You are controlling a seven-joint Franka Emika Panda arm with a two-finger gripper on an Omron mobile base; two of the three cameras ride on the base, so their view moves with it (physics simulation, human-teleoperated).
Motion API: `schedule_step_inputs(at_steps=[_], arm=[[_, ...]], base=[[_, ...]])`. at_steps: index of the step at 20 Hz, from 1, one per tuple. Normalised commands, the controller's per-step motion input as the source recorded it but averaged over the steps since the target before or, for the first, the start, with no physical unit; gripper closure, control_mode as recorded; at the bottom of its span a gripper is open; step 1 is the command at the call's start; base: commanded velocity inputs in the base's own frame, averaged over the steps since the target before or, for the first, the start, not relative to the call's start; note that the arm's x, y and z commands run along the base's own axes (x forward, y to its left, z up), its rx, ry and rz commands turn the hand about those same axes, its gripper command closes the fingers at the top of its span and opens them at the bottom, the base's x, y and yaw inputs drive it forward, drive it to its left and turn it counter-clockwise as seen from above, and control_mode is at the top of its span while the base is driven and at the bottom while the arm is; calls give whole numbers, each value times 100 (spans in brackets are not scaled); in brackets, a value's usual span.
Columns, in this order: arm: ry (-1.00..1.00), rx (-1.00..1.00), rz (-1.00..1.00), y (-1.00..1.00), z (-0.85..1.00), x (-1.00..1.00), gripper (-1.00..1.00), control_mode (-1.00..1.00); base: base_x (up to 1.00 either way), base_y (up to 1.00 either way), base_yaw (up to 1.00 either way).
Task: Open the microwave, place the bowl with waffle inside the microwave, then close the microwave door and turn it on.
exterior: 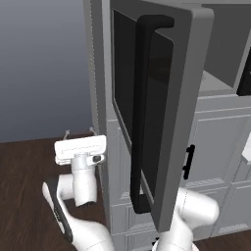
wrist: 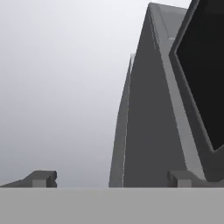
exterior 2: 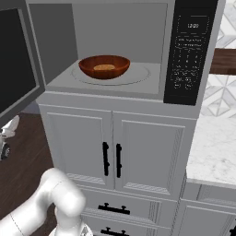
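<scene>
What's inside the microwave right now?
A reddish-brown bowl sits inside the open microwave, holding something pale. The bowl's wall hides most of it.

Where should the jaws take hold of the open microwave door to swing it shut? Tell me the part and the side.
Grip the long black bar handle on the microwave door, around its middle. It runs upright and stands off the panel, leaving a gap for one jaw. Come from the door's outer face, jaws set sideways across the bar; the bowl already sits inside.
</scene>
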Motion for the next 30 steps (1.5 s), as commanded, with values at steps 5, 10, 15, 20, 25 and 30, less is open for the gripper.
schedule_step_inputs(at_steps=[5, 10, 15, 20, 25, 30], arm=[[-38, 20, -29, -43, 0, -41, -100, -100], [-43, 28, -28, -47, 0, -49, -100, -100], [-51, 23, -24, -8, 5, -71, -100, -100], [-29, 3, -3, 73, -23, -33, -100, -100], [-14, 0, 0, 73, -37, 0, -100, -100], [-11, 1, 0, 89, -45, -3, -100, -100]], base=[[0, 0, 0], [0, 0, 0], [0, 0, 0], [0, 0, 0], [0, 0, 0], [0, 0, 0]])
